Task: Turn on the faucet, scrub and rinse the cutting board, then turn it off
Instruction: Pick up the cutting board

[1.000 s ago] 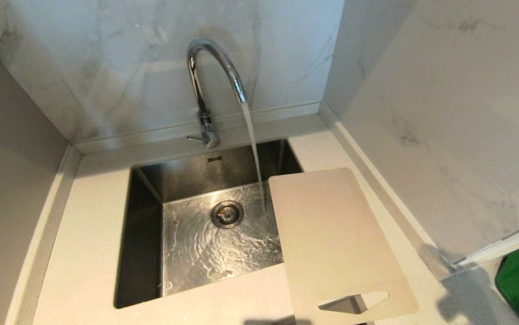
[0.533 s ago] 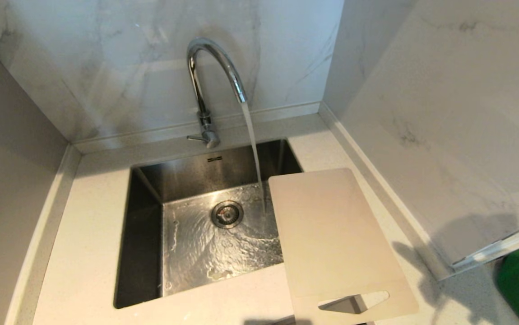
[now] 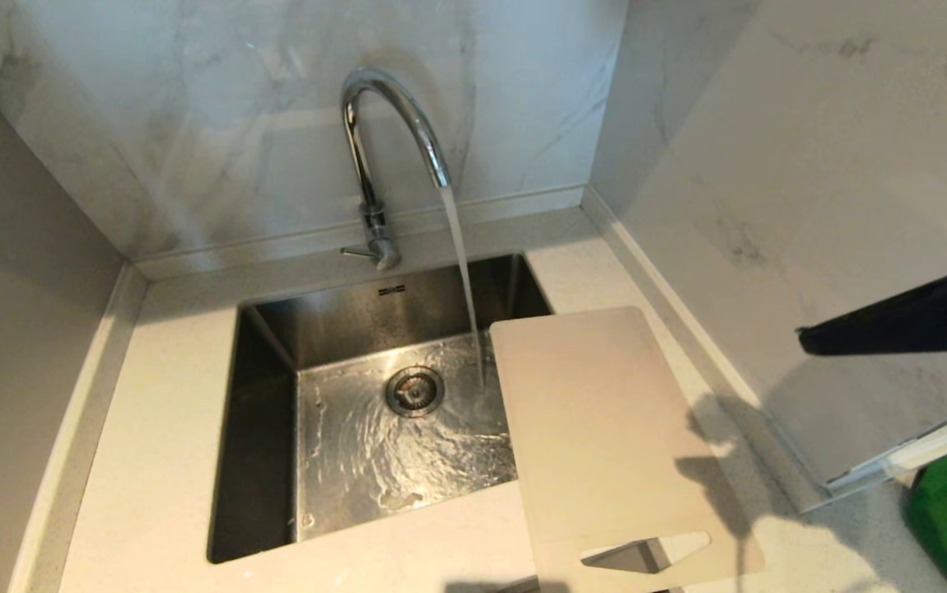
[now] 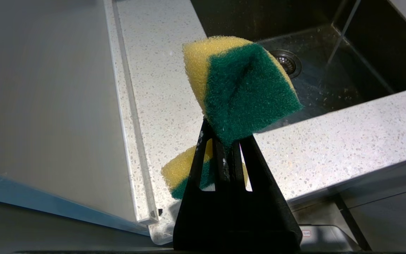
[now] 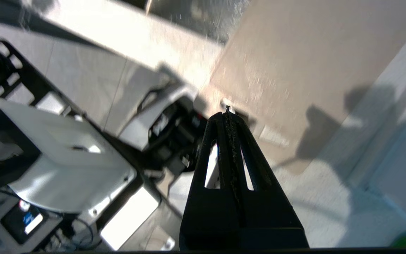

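Water (image 3: 464,280) pouring from faucet (image 3: 383,140) into sink (image 3: 276,428). Cutting board (image 3: 597,428) flat on desk (image 3: 160,461), just right of the stream, one long edge hanging over the sink, handle hole at the near end. Right hand (image 5: 227,110) up in the air over the near end of the board, not touching, fingers pressed together on nothing. In the head view, only its dark tip (image 3: 893,325) by the right wall, board below and to the left. Left hand (image 4: 224,141) near the desk's front edge, well apart from the board, pinching yellow and green sponge (image 4: 238,88).
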You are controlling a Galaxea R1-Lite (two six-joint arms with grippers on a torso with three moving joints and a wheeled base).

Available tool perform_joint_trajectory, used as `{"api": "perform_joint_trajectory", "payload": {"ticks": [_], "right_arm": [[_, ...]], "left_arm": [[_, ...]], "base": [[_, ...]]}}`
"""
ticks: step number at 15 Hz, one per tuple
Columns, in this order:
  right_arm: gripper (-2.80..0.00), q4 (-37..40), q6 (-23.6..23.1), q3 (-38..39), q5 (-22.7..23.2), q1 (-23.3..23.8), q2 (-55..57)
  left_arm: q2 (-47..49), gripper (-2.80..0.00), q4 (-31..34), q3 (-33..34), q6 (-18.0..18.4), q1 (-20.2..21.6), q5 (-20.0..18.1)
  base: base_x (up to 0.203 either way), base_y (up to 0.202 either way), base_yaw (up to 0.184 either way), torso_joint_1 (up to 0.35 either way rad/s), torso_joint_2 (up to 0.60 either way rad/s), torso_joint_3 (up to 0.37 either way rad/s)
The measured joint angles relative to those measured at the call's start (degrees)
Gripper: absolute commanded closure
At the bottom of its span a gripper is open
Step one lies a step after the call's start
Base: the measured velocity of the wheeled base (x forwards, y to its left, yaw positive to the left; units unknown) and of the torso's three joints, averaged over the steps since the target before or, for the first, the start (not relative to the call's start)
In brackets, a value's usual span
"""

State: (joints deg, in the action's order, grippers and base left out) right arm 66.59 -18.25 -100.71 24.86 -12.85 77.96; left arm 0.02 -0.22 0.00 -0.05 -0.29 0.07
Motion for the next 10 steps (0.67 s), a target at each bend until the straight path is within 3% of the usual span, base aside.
{"api": "perform_joint_trajectory", "payload": {"ticks": [5, 10], "right_arm": [[0.0, -0.98, -1.57, 13.37, -5.55, -4.16, 5.01], [0.0, -2.86, -4.07, 22.1, -1.9, -4.77, 7.68]], "left_arm": [[0.0, 0.0, -0.02, 0.0, 0.01, 0.0, 0.0], [0.0, 0.0, -0.02, 0.0, 0.0, 0.05, 0.0]], "base": [[0.0, 0.0, 0.0, 0.0, 0.0, 0.0], [0.0, 0.0, 0.0, 0.0, 0.0, 0.0]]}}
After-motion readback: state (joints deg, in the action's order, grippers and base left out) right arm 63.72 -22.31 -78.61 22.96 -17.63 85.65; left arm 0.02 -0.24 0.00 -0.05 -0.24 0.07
